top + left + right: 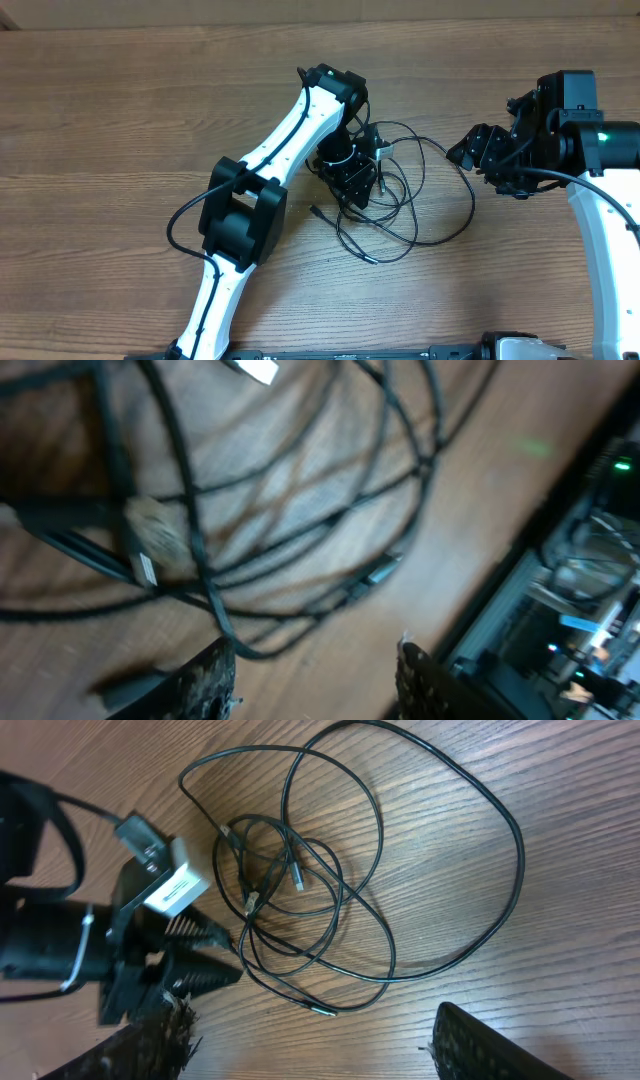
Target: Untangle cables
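The cables (392,200) lie as one loose tangle of thin black cords on the wooden table, a wide loop spreading right. The right wrist view shows the cables (300,880) with small plug ends in the knot and one free end at the lower edge. My left gripper (360,190) hovers over the tangle's left side, open, nothing between its fingers; the cables (205,575) run just beyond the left gripper (315,675). It appears as the left gripper (225,958) in the right wrist view. My right gripper (465,160) is open, right of the loop, and empty (310,1045).
A white block is mounted on the left wrist. A dark rail (400,352) runs along the table's front edge. Electronics with lit indicators (590,560) sit beyond that edge.
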